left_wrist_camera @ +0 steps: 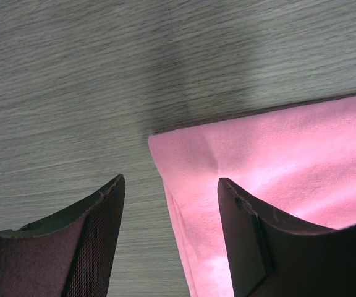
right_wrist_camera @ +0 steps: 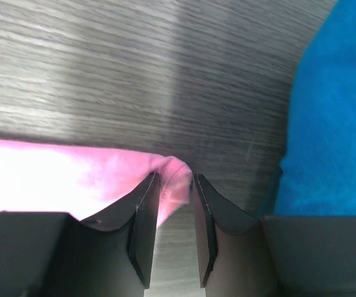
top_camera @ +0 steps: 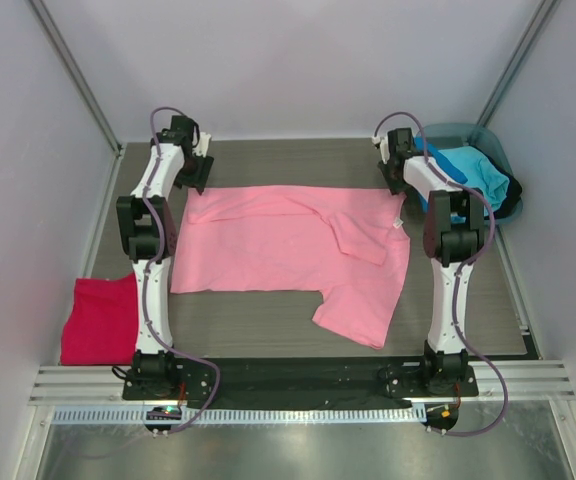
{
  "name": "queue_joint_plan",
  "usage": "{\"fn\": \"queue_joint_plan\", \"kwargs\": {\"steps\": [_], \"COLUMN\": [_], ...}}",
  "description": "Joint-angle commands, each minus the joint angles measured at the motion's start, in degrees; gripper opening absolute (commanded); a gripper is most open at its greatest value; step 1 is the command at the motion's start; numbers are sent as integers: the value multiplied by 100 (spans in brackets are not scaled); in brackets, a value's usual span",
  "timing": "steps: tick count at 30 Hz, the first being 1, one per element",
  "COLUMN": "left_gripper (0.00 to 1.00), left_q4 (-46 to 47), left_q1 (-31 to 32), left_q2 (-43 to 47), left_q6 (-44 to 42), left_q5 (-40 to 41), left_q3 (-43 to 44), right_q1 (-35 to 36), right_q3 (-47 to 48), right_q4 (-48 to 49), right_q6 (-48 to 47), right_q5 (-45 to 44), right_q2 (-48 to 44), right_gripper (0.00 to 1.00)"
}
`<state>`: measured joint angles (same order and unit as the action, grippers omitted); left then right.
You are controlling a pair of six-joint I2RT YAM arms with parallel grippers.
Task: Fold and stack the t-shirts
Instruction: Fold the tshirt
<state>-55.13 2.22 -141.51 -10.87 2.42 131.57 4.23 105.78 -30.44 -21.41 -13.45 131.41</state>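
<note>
- Your left gripper (left_wrist_camera: 172, 180) is holding its jaws wide apart, one finger on each side of the far left corner of the light pink short-sleeved cloth t-shirt (top_camera: 278, 245). One finger is hovering over the cloth and the other over bare table, and nothing is being clamped.
- Your right gripper (right_wrist_camera: 175, 177) is showing only a narrow slit between its jaws, with the bunched far right corner of that pink t-shirt sitting at the tips. You cannot tell from the wrist view whether the cloth is being pinched or is merely lying there.
- Nearest you, the crimson-magenta cloth t-shirt (top_camera: 98, 320) is lying flat at the near left, just beside the left arm's base and across the left edge of the grey wood-grain table top (top_camera: 258, 325).
- Between your two arms the pink t-shirt is lying spread out, apart from the crimson one. One sleeve is sticking out toward you at the near right, and a smaller flap is lying folded over the body near the right arm.
- Its far edge is running from one gripper to the other.
- At the far right, the grey-teal round plastic tub (top_camera: 488, 135) is sitting just beside your right gripper, holding a turquoise cloth t-shirt (top_camera: 478, 172) and a blue cloth t-shirt (right_wrist_camera: 332, 111).
</note>
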Motion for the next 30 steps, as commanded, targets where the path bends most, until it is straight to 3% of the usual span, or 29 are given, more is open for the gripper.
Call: {"fn": "queue_joint_plan", "kwargs": {"steps": [1, 6, 9, 10, 14, 20, 30], "left_gripper": [62, 62, 62, 62, 62, 57, 42], "left_q4": [-50, -59, -41, -50, -59, -33, 3], "left_q1": [-46, -46, -46, -46, -46, -46, -46], "left_q2": [97, 150, 212, 212, 212, 89, -517], "left_q6": [15, -2, -29, -29, -20, -20, -20], "left_q5": [22, 22, 57, 66, 40, 40, -13], "left_q3": [71, 18, -52, -61, -79, -35, 572], "right_q1": [-98, -185, -221, -221, -230, -230, -230], "right_q3": [259, 286, 303, 312, 417, 461, 216], "right_q4": [38, -15, -24, -33, -33, -41, -59], "right_q6": [137, 295, 304, 313, 295, 304, 242], "right_q5": [272, 510, 581, 598, 616, 695, 704], "right_q2": [112, 253, 323, 341, 429, 420, 165], "right_gripper": [34, 35, 23, 14, 1, 1, 1]}}
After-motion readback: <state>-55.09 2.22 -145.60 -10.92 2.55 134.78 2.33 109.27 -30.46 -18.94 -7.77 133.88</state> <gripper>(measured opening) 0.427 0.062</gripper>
